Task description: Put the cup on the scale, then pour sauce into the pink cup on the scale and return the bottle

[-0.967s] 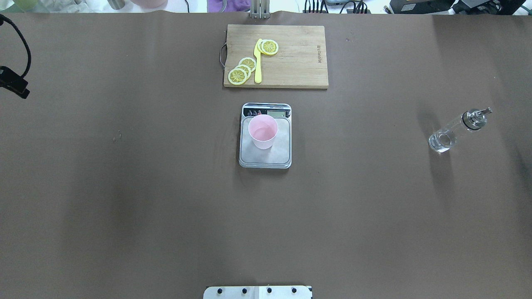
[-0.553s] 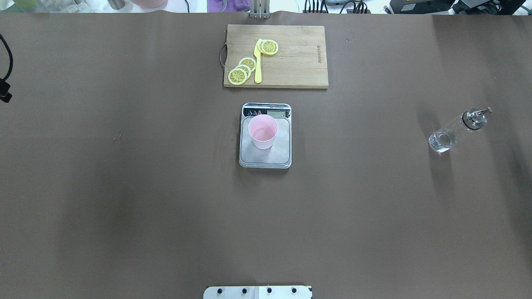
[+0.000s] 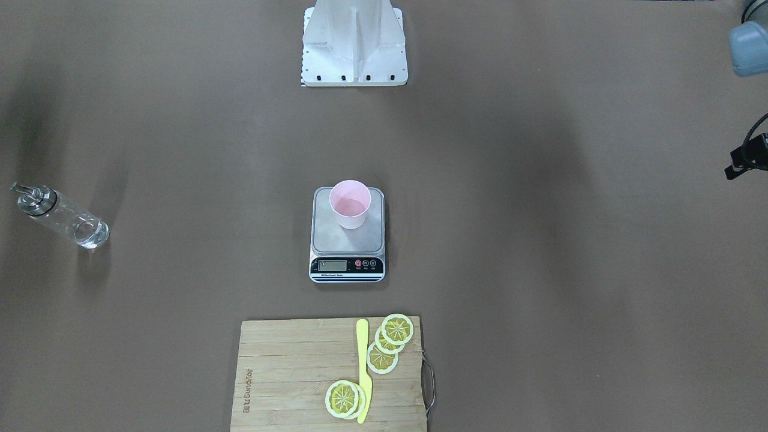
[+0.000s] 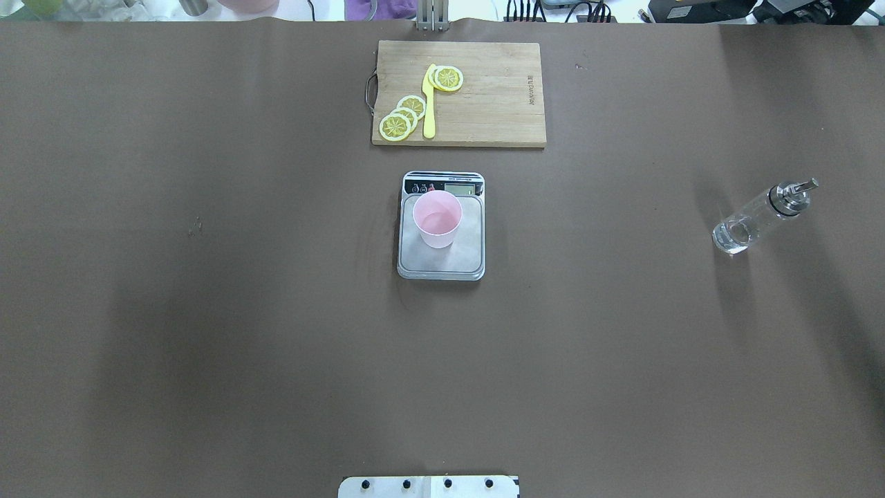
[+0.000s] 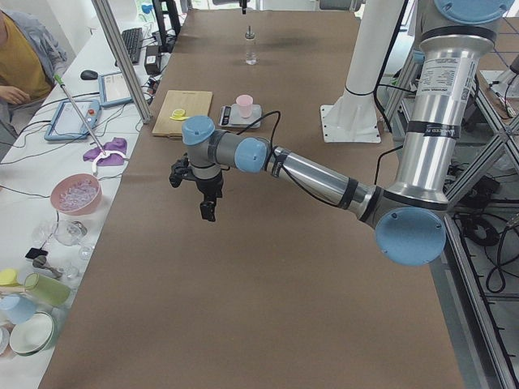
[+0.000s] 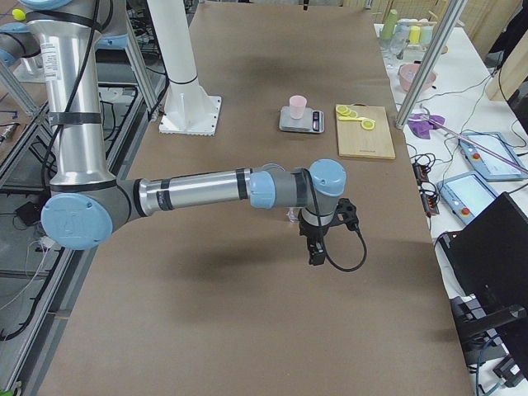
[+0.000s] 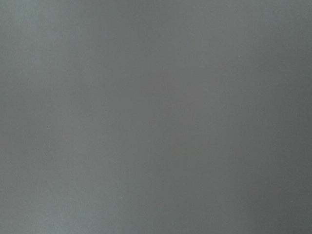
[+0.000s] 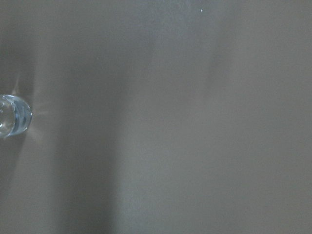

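Two robot arms are working at a brown table (image 4: 207,311), and the main change is that the left arm is pulling back. A second ago a black part of its wrist and a looping cable were showing at the left edge of the overhead view. A little later only a sliver was showing, and now that edge is showing only tabletop. The left gripper (image 5: 208,212) is hanging above the table well away from the scale (image 4: 442,264). It is showing only in the side view, and its jaws are wide open.

The pink cup (image 4: 437,219) is standing upright on the scale's steel platform, near the middle, in the same spot as before. That suggests the first step, placing the cup, is done. I cannot tell whether any liquid is lying in the cup.

The glass bottle (image 4: 760,216) is standing on the robot's right, well apart from the scale and unmoved, with clear sauce (image 4: 734,234) in it. The right gripper (image 6: 315,254) is hovering near it, holding nothing, and its jaws are wide open. Reaching for the bottle is probably the next step.

Beyond the scale, a wooden cutting board (image 4: 498,104) is carrying lemon slices (image 4: 404,117) and a yellow knife (image 4: 429,104), all unchanged.
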### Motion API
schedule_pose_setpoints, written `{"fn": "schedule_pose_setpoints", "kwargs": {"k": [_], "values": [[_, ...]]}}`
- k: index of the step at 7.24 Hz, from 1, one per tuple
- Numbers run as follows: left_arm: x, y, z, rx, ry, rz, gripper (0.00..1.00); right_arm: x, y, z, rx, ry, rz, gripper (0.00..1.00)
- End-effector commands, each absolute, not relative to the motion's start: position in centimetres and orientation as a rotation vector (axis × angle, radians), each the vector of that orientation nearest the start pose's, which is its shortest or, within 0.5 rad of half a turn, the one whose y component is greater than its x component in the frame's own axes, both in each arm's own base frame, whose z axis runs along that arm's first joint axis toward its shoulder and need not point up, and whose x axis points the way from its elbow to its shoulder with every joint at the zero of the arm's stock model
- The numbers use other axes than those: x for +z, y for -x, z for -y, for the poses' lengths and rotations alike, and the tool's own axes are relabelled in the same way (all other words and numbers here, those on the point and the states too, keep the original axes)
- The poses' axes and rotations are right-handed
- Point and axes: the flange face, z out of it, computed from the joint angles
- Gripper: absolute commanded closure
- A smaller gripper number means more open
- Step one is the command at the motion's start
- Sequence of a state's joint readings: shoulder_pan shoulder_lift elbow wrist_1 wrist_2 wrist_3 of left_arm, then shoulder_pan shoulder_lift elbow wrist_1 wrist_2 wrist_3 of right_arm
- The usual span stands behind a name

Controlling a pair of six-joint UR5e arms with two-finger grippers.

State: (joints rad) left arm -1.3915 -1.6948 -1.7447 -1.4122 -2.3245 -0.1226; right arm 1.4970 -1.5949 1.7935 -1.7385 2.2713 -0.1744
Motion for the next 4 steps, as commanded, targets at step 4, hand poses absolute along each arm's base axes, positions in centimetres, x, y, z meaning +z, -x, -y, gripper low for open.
{"fn": "schedule_pose_setpoints", "kwargs": {"k": [4], "values": [[66.4,6.9,48.5,0.105,-0.031,-0.787,0.02,59.1,-4.2,43.9,-0.228,-0.042,0.701,0.00]]}}
